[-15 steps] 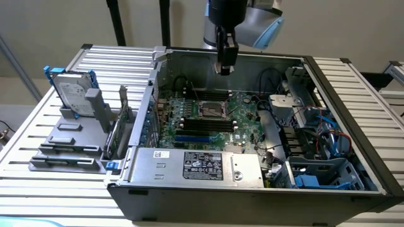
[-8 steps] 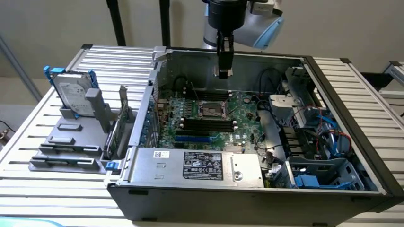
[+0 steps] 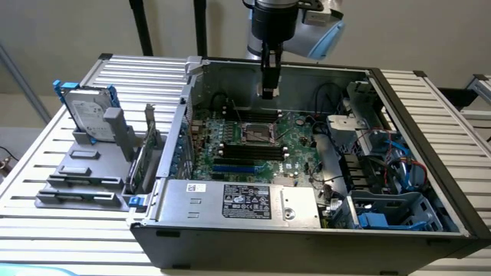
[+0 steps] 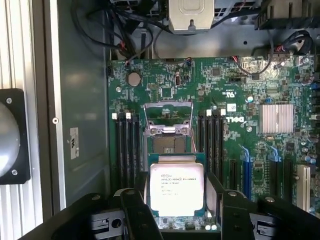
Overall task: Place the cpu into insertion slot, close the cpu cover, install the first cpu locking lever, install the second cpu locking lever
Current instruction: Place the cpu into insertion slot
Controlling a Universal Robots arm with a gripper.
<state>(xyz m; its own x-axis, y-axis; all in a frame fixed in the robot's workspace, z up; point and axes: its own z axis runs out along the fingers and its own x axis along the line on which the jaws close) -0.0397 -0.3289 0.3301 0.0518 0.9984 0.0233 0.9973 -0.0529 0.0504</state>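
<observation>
**A:** What's the biggest thing in the scene?

**B:** A slatted worktop. An open computer case lies on its side on it. Outside the case, toward the exterior view's left, a hard drive stands upright in a grey rack.

**A:** And inside the case?

**B:** A grey labelled power supply runs along the near wall. The green motherboard is behind it.

**A:** Where's the robot?

**B:** The arm reaches down from above. The claw hangs over the board without touching it.

**A:** How does the claw stand?

**B:** Its black fingers are spread wide, one against each side of the cpu, and they grip it. The chip is up in the air, with its printed silvery top facing the wrist camera.

**A:** What about the socket?

**B:** The insertion slot lies bare between two banks of black memory slots. The cpu cover is swung up off it, at the slot's edge farthest from the chip. The cpu is not yet seated.
</observation>
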